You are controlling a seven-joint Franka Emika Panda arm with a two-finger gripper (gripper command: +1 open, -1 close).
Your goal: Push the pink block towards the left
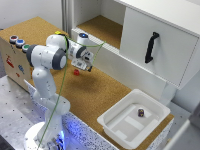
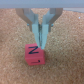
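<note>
The pink block (image 1: 76,72) is a tiny reddish-pink cube lying on the cork tabletop (image 1: 100,92), just below the arm's hand. In the wrist view the pink block (image 2: 34,54) shows a dark letter on its top face. My gripper (image 2: 39,41) is shut, its two fingers (image 2: 45,27) pressed together with nothing between them. The tips sit a little above the cube, not down beside it or around it. In the exterior view my gripper (image 1: 82,66) hangs low over the cork, close to the block on the exterior view's right.
A white tray (image 1: 150,127) at the exterior view's lower right holds a small dark maroon block (image 1: 141,113). Behind stands a white cabinet with a black handle (image 1: 151,47) and an open cork shelf (image 1: 102,27). A button panel (image 1: 17,42) stands at the left.
</note>
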